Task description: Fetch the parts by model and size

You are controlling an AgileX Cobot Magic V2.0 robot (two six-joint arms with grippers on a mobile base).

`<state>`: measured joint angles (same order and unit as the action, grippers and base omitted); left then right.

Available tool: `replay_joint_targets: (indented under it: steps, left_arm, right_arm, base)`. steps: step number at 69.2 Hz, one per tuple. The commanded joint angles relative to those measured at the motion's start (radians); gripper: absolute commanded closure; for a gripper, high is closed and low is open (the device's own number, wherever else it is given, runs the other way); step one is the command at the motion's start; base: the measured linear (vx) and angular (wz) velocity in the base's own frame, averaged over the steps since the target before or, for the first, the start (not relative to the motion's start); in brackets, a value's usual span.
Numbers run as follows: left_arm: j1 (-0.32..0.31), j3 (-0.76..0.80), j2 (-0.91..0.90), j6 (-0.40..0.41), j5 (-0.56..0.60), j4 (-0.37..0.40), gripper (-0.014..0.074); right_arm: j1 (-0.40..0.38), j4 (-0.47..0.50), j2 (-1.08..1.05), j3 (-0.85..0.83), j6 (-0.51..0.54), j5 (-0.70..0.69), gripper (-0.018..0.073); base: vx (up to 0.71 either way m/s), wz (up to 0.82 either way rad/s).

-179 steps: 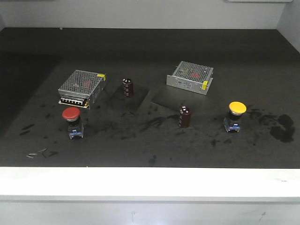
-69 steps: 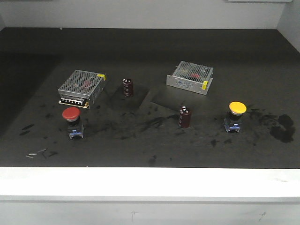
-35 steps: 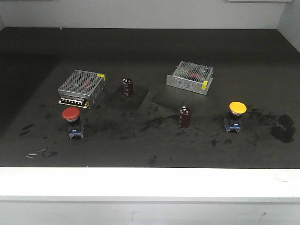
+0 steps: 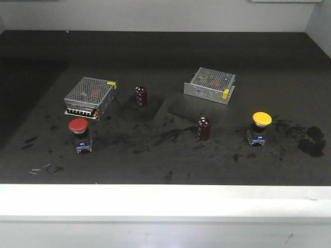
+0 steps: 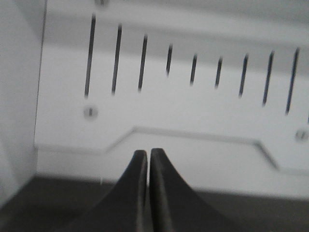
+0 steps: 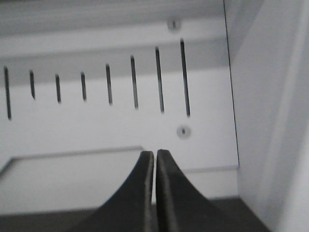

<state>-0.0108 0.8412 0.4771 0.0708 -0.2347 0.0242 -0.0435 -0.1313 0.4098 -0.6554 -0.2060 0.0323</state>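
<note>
Two push-button parts stand on the black mat in the front view. The red-capped switch (image 4: 79, 133) is at the front left. The yellow-capped switch (image 4: 259, 127) is at the front right. Neither arm shows in the front view. In the left wrist view my left gripper (image 5: 147, 152) is shut with nothing between its fingers and faces a white slotted panel. In the right wrist view my right gripper (image 6: 155, 154) is likewise shut and empty, facing the same kind of panel. Neither wrist view shows a part.
Two silver perforated boxes (image 4: 90, 96) (image 4: 210, 84) lie behind the switches. Two dark brown cylinders (image 4: 141, 96) (image 4: 204, 128) stand between them. A white ledge (image 4: 165, 201) runs along the mat's front edge. Grey walls close the back and sides.
</note>
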Motion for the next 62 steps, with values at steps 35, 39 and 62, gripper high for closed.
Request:
replay_joint_targets:
  steps: [35,39,62]
  left_arm:
    - [0.003,0.074,0.376,-0.071,-0.137,0.01,0.0258]
    - [0.003,0.074,0.392,-0.071,-0.156,0.01,0.0184]
    - [0.003,0.074,0.41,-0.071,-0.195,0.019,0.0004]
  right_arm:
    - [-0.005,-0.003,0.359,-0.055,0.0,0.005,0.0412]
    - [-0.005,-0.003,0.361,-0.055,0.0,0.01,0.0327]
    - [-0.005,-0.003,0.364,-0.055,0.017,0.056,-0.0101]
  base:
    - [0.0,0.0]
    - [0.0,0.0]
    - [0.0,0.0]
